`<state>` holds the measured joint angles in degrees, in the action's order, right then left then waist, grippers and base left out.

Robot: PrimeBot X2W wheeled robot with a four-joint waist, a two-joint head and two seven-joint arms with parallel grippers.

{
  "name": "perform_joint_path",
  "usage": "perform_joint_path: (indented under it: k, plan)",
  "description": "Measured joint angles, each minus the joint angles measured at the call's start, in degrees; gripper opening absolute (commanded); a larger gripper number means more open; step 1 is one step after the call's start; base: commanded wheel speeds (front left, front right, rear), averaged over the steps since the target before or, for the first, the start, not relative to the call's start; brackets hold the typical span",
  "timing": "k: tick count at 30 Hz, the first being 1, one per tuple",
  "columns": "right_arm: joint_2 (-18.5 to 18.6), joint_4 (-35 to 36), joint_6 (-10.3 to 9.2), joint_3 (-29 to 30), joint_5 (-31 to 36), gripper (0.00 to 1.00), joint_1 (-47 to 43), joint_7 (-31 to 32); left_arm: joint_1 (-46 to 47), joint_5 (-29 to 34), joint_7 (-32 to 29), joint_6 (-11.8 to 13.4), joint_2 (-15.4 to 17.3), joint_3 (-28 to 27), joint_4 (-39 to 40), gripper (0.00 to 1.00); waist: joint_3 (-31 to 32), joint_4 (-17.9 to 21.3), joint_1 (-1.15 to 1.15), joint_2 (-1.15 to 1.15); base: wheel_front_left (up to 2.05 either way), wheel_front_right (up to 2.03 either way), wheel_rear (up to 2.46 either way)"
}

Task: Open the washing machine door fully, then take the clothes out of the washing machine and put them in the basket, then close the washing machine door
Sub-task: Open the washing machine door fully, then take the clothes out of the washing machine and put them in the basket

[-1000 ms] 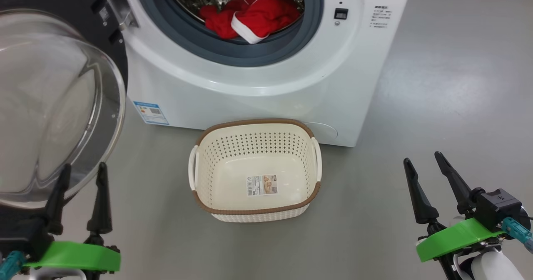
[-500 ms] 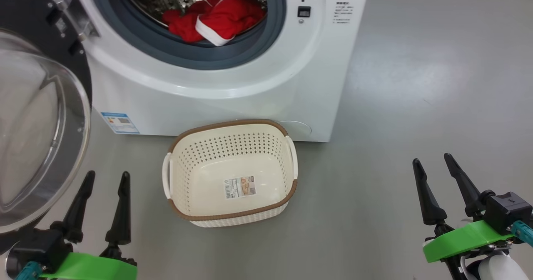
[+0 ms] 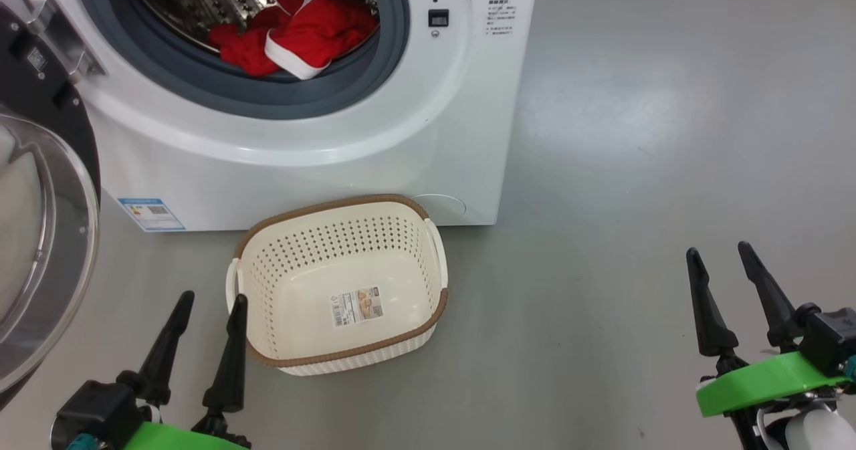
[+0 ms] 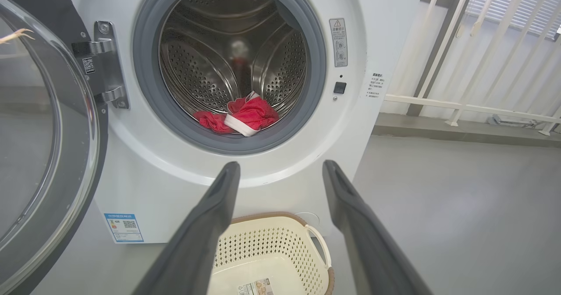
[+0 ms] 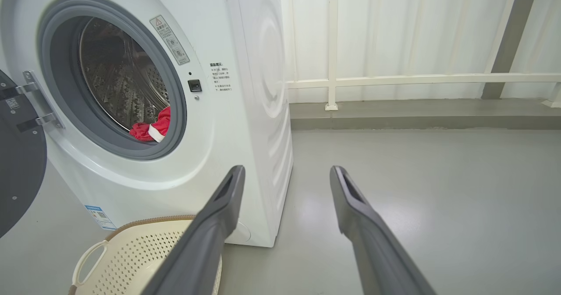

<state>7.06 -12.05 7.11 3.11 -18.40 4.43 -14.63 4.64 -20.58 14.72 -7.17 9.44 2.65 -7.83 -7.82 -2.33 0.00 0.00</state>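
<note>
The white washing machine (image 3: pixel 301 162) stands ahead with its door (image 3: pixel 40 236) swung wide to the left, glass bowl facing me. Red clothes (image 3: pixel 294 32) with white trim lie at the front of the steel drum, also seen as the clothes (image 4: pixel 241 117) and the clothes (image 5: pixel 151 128). An empty cream basket (image 3: pixel 401 236) with a brown rim sits on the floor before the machine. My left gripper (image 3: pixel 210 296) hangs open just left of the basket, well above the floor. My right gripper (image 3: pixel 719 253) is open far to the right, over bare floor.
Grey floor (image 3: pixel 635 136) spreads to the right of the machine. A white railing (image 5: pixel 416 80) and wall run behind it. The open door's hinge (image 4: pixel 103 62) juts out at the machine's left.
The whole head view has shifted left, so the camera has turned right. Against the basket, the left gripper has come in from the door to its left rim; both stay open.
</note>
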Motion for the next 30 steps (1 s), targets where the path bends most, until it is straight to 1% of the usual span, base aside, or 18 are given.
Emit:
perform_joint_path:
  k: [8,30]
  plan:
    - [-0.2,0.2,0.00,0.1,0.0,1.00,-1.9,0.0,0.0,-1.1,0.0,0.0,0.0,0.9,0.6,1.00,0.2,0.8,0.00,0.00,0.00,0.00,0.00]
    - [-0.3,0.8,0.00,1.1,0.0,1.00,-1.9,0.0,0.0,-1.8,0.0,0.0,0.6,1.2,0.5,1.00,0.0,0.3,0.00,0.00,0.04,-0.05,0.01]
